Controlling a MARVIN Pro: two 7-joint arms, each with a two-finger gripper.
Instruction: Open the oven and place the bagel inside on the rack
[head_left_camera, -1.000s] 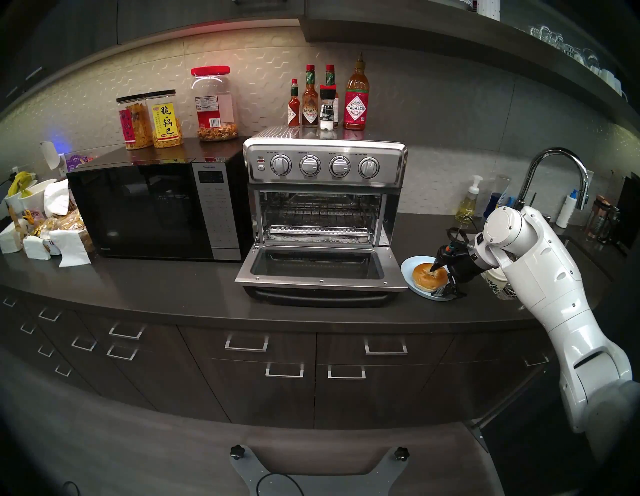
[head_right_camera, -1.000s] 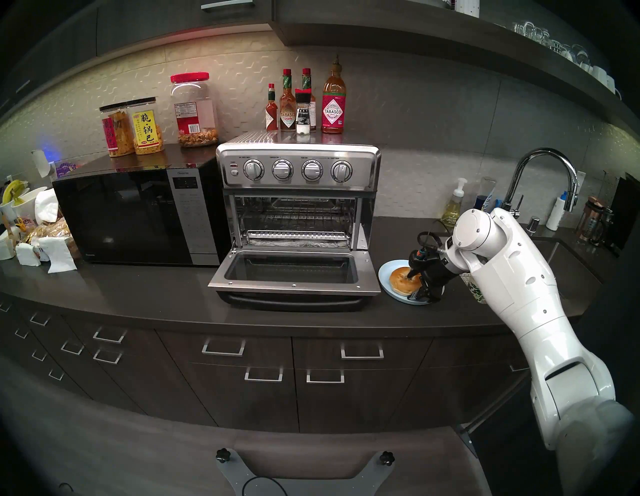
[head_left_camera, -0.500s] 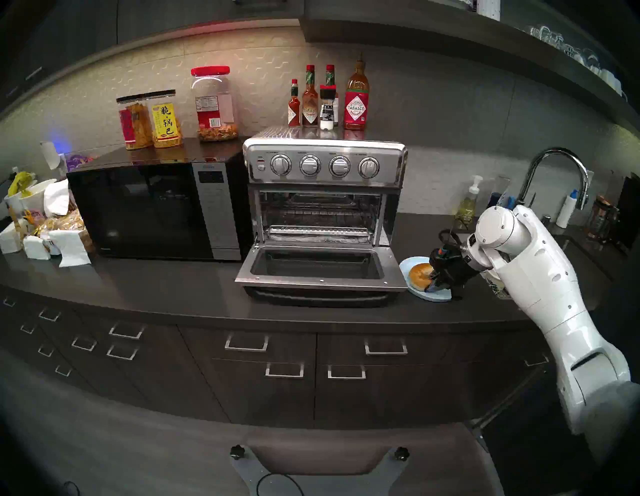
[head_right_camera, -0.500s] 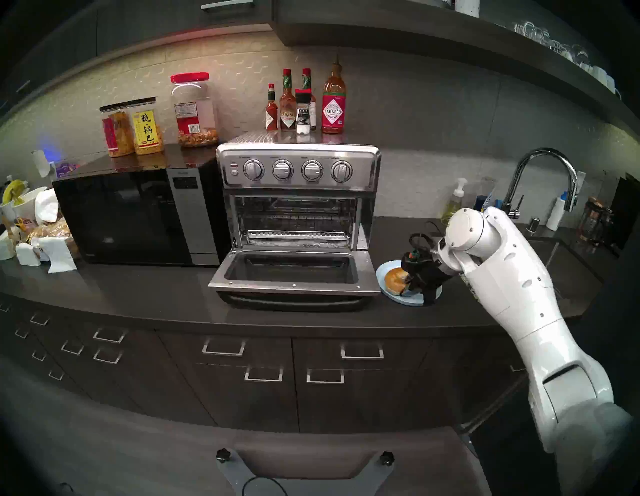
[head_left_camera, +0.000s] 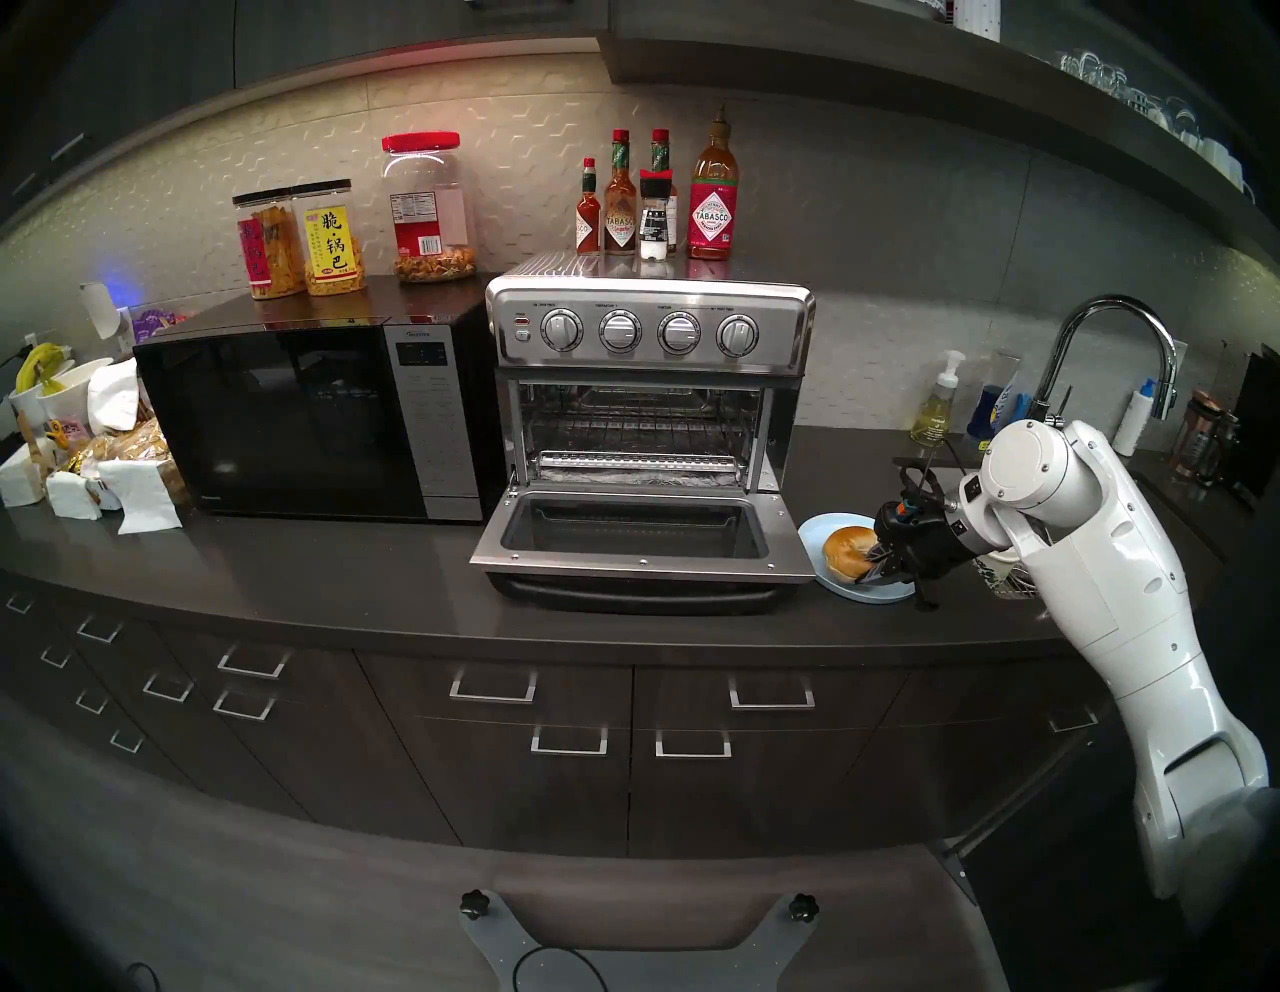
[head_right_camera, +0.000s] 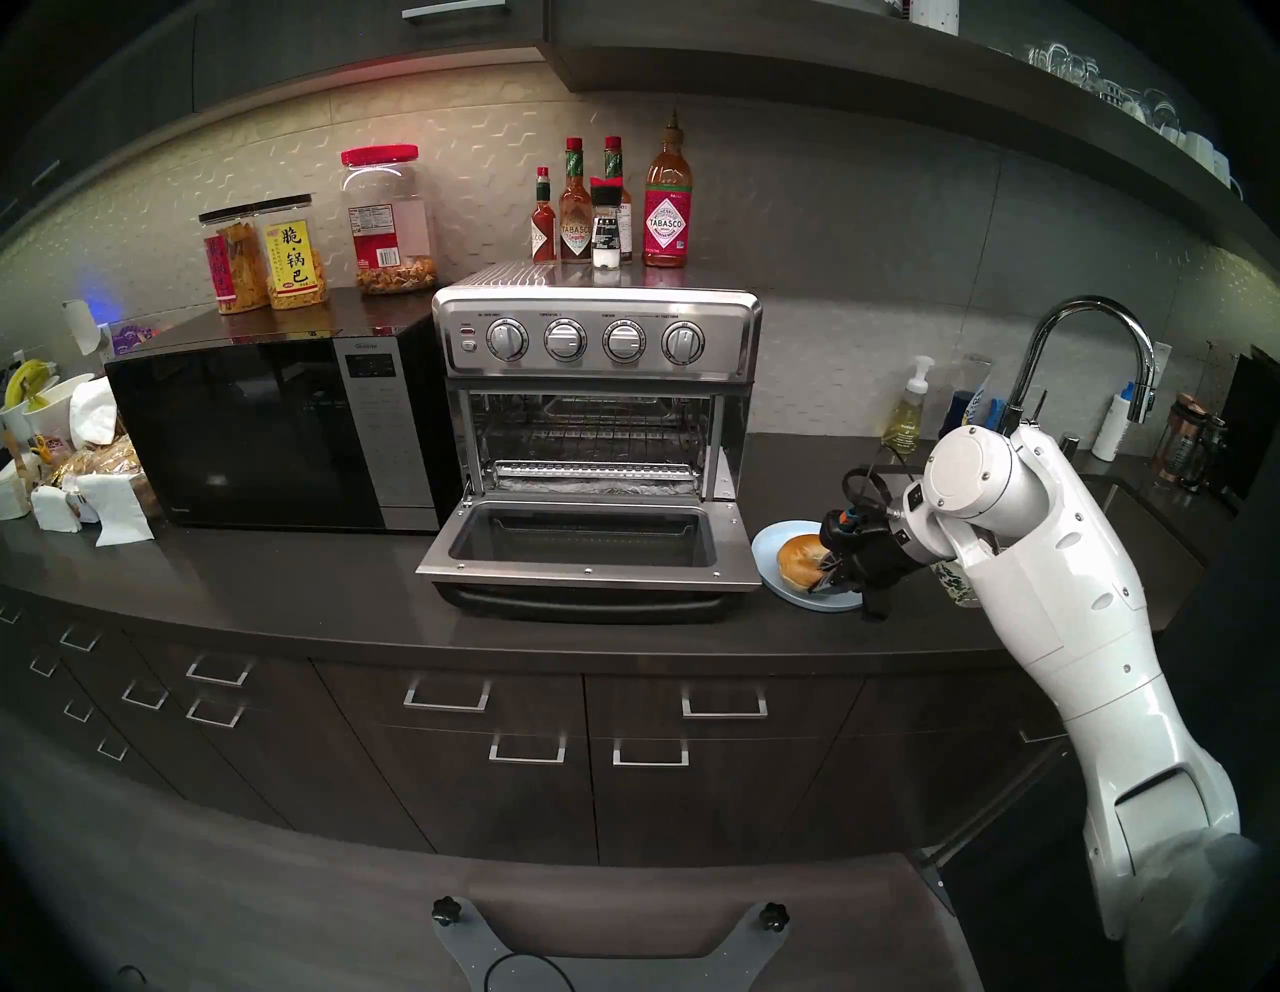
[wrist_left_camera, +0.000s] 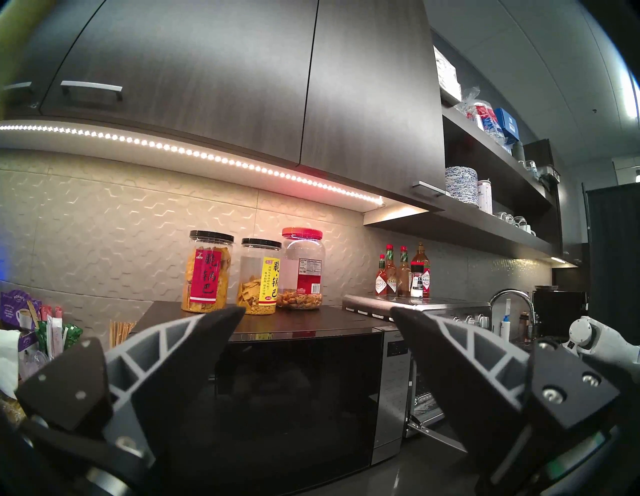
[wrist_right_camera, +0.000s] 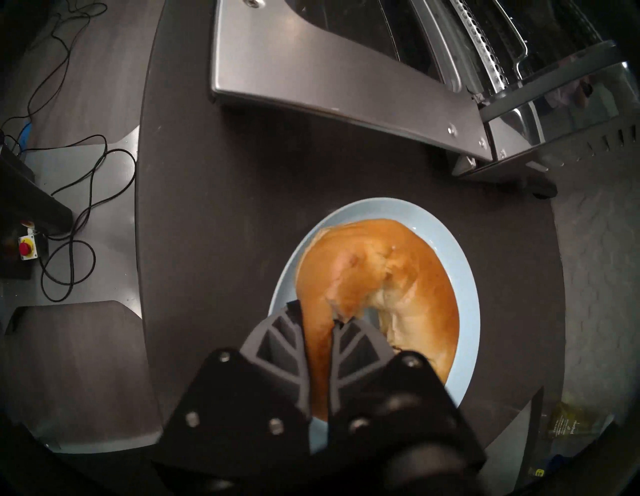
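The bagel (wrist_right_camera: 377, 277) lies on a light blue plate (wrist_right_camera: 464, 277) on the dark worktop (head_left_camera: 346, 582), just to the right of the toaster oven (head_left_camera: 650, 332), whose glass door (head_left_camera: 641, 537) is already dropped flat. In the right wrist view the right claw (wrist_right_camera: 317, 320) is clenched on the near side of the ring: one finger sits on the outer crust, the other has gone into the centre hole, and the dough between them is pinched narrow. The far side of the bagel appears to rest on the plate; whether the near side has lifted cannot be told.

The bagel looks light, soft and springy, with a glossy crust that could be slick. Where the inner finger presses, the crumb shows pale and torn, so a hard squeeze seems likely to rip it rather than hold it better. Held by one side only, it will probably sag or swing about the fingers, and the plate, being light, might slide if the bread drags. A grip through the hole is a sound place to take it; a slow, level carry to the wire rack (head_left_camera: 637, 463) would suit.

The left claw (wrist_left_camera: 317, 315) hangs released, fingers spread, well away, facing the microwave (wrist_left_camera: 277, 381).
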